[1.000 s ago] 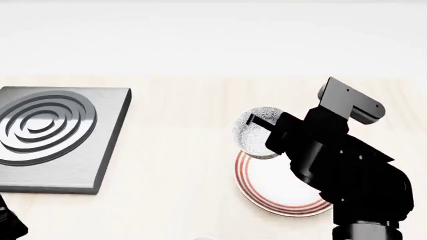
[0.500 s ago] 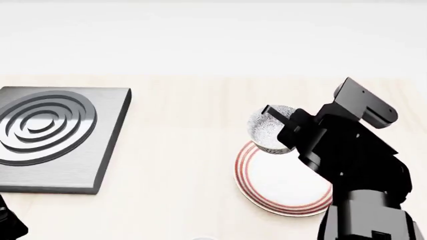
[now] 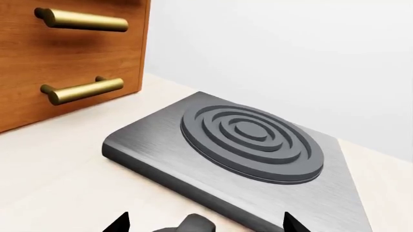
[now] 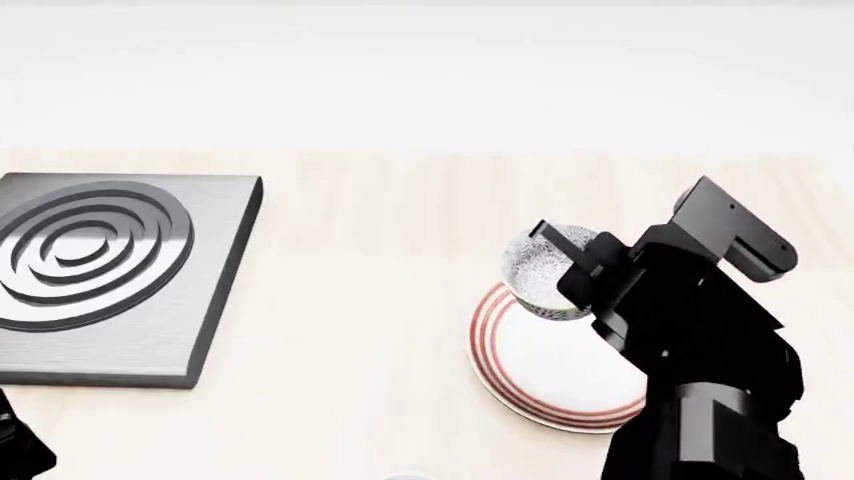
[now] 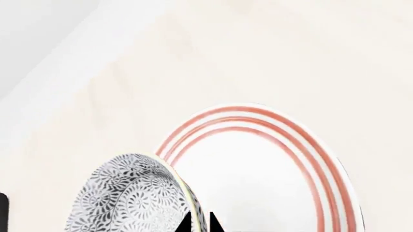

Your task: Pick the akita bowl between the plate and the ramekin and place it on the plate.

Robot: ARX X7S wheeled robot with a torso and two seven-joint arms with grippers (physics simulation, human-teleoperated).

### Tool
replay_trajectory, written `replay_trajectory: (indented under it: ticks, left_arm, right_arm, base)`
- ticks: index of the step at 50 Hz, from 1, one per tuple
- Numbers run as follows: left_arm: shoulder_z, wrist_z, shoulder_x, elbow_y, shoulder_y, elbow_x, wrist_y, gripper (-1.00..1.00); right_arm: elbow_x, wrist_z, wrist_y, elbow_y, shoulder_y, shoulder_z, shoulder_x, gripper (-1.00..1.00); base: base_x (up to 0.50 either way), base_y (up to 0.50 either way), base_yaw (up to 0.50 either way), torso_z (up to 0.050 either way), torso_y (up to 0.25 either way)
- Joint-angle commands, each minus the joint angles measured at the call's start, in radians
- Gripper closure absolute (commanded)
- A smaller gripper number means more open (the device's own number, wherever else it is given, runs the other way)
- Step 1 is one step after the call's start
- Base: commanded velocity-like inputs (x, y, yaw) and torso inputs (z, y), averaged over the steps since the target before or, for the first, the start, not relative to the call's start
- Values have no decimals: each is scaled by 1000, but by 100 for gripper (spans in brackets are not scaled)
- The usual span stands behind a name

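Note:
The akita bowl, speckled grey on white, hangs tilted in the air over the far rim of the plate, a white plate with thin red rings. My right gripper is shut on the bowl's rim. In the right wrist view the bowl fills the space beside the two fingertips, which pinch its wall, and the plate lies just beyond. The ramekin is out of view. My left gripper is open with nothing between its fingers, low over the counter in front of the burner block.
A grey metal burner block with concentric rings sits at the left of the counter. The left wrist view shows it next to a wooden drawer front with brass handles. A wall runs along the counter's far edge.
My right gripper has carried the bowl to the right and slightly nearer, from left of the plate's far edge to above its far rim. The left arm has not moved.

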Motion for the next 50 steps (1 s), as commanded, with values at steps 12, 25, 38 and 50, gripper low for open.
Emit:
replay_trajectory:
  ticks: [12,25,38,50]
  left_arm:
    - [3,-5,-4,9,5,-6,-2,-100]
    - [6,-5,-6,3,3,-6,3,-100]
    - [8,-6,-6,2,3,-8,5,-100]
    - [10,-6,-7,-1,1,-10,8,-100]
  right_arm:
    - [-158,8,-51,0,-26,233,-15,100]
    - [-172,15,-90,0,-50,304,-21,100]
    - [-183,11,-159,0,-64,354,-28,100]
    - [-195,43,-216,0,-83,384,-42,100]
  base:
    - [0,0,0,0,1]
    - [0,0,0,0,0]
    - [0,0,0,0,1]
    - [0,0,0,0,0]
